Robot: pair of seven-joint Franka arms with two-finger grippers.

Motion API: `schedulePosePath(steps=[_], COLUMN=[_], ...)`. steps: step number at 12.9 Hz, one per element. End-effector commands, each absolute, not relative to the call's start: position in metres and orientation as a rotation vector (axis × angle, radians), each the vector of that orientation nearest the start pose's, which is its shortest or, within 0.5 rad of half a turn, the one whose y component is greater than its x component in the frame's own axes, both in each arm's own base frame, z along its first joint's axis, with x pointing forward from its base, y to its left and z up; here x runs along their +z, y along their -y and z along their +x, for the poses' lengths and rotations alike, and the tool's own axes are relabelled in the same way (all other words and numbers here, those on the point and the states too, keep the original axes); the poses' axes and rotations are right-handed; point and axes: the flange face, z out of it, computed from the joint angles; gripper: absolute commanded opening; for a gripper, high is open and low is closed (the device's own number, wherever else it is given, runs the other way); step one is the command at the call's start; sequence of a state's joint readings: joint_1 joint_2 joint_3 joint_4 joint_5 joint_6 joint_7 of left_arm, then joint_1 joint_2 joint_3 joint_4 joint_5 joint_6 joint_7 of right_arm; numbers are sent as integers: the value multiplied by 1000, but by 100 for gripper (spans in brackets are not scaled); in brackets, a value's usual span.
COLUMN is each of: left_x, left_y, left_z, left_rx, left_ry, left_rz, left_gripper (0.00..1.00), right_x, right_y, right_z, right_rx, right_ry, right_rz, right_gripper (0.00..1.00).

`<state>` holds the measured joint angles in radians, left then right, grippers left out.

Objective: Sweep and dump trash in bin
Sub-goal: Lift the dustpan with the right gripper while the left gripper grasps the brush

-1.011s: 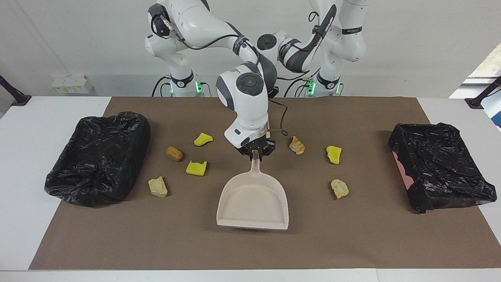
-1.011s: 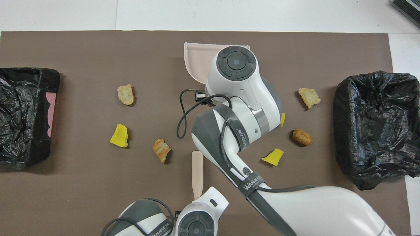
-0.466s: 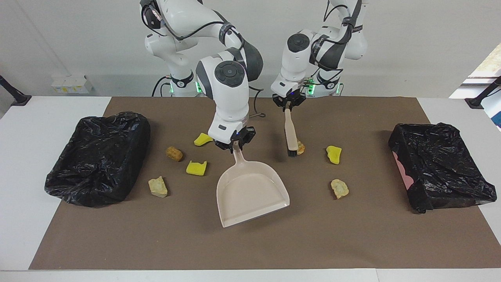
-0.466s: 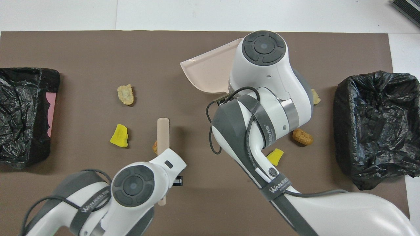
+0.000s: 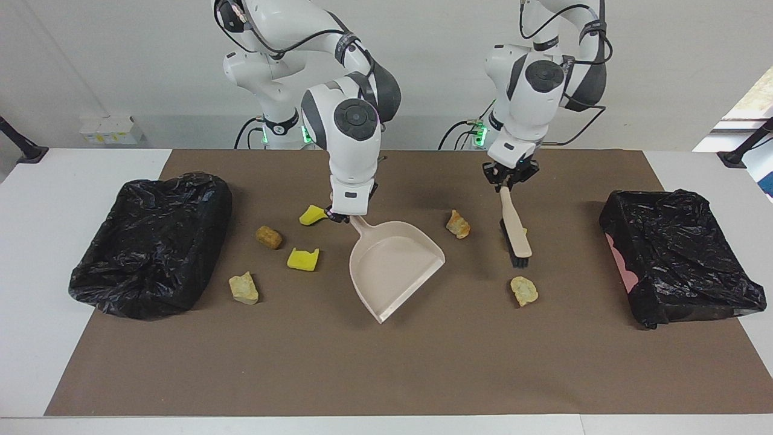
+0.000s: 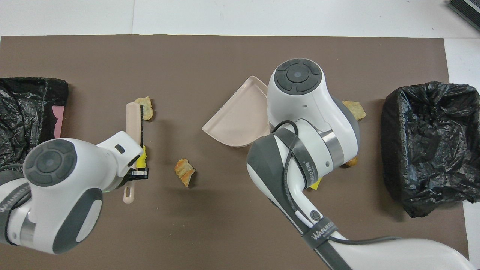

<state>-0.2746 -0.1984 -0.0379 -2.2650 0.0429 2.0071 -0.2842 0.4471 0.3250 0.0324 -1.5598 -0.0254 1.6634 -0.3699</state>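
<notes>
Brush (image 5: pixel 515 232) has swung out toward the left arm's end of the table since half a second ago; it was by the orange-brown lump (image 5: pixel 458 224), now it hangs over the yellow piece (image 6: pixel 142 160) there, bristle end just short of the tan lump (image 5: pixel 523 290). Dustpan (image 5: pixel 393 266) has turned too, mouth now angled toward the brush.

Left gripper (image 5: pixel 509 182) is clamped tight on the brush handle, right gripper (image 5: pixel 339 215) clamped on the dustpan handle (fingertips mostly hidden by the wrist).

Step in hand: lining up the first sweep. No trash in the pan yet; all pieces are on the brown mat. Three sit at the left arm's end, four at the right arm's: yellow wedge (image 5: pixel 313 214), brown nugget (image 5: pixel 269 237), yellow block (image 5: pixel 302 258), pale lump (image 5: pixel 244 287).

Next move, I'd say: lower the bristles to the mat and drag the lumps into the pan mouth. Both black-bagged bins (image 5: pixel 679 254) wait at the table ends.
</notes>
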Motion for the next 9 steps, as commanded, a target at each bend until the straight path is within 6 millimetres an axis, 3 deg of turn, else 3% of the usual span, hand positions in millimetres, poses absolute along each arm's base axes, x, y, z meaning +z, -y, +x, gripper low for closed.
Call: schedulePosePath(steps=[1,5,7,9], left_x=[434,432,419,402], left_y=[93,-8,-23,-12], left_z=[477,487,479,464], left_rx=[92,89,138,196], left_ry=[-135,-181,-200,-206], left_rz=[-3058,-3033,-3035,-3031], left_gripper=[0,0,0,0], right_x=[433,399,397,390], right_y=[-267,-245,-242,-239], right_z=[526,494,497,499], right_rx=[415,325,289,261], right_ry=[1622,1970,2056,2085], right_rz=[-2677,-2429,-2354,-2333], right_gripper=[0,0,0,0])
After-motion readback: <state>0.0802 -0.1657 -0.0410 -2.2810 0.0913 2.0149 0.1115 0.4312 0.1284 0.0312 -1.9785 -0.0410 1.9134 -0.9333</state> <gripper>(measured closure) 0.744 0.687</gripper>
